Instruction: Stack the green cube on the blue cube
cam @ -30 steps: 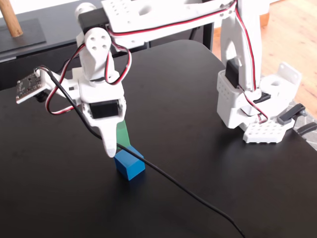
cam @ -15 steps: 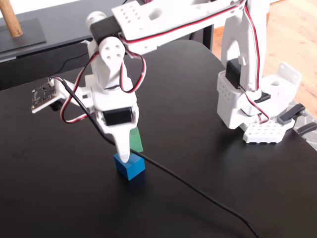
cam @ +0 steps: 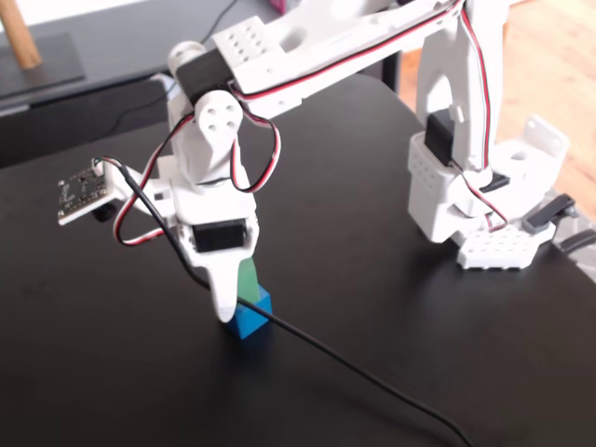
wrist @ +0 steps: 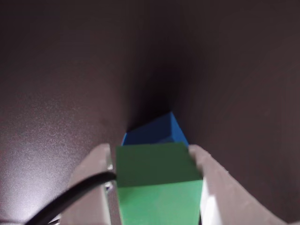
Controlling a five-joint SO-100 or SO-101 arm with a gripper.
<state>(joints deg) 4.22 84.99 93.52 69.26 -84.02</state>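
Note:
In the wrist view the light-green cube (wrist: 157, 180) sits between the two white fingers of my gripper (wrist: 150, 152), which is shut on it. The bright-blue cube (wrist: 157, 132) shows just beyond and under the green one. In the fixed view my gripper (cam: 237, 303) points straight down over the black table. The green cube (cam: 247, 277) rests on or just above the blue cube (cam: 251, 318); I cannot tell whether they touch. The near finger (cam: 222, 293) hides part of both cubes.
The arm's white base (cam: 466, 186) stands at the right on the black table (cam: 112, 372). A thin black cable (cam: 372, 382) runs from the gripper across the table to the front right. A small camera board (cam: 88, 189) sticks out left of the wrist.

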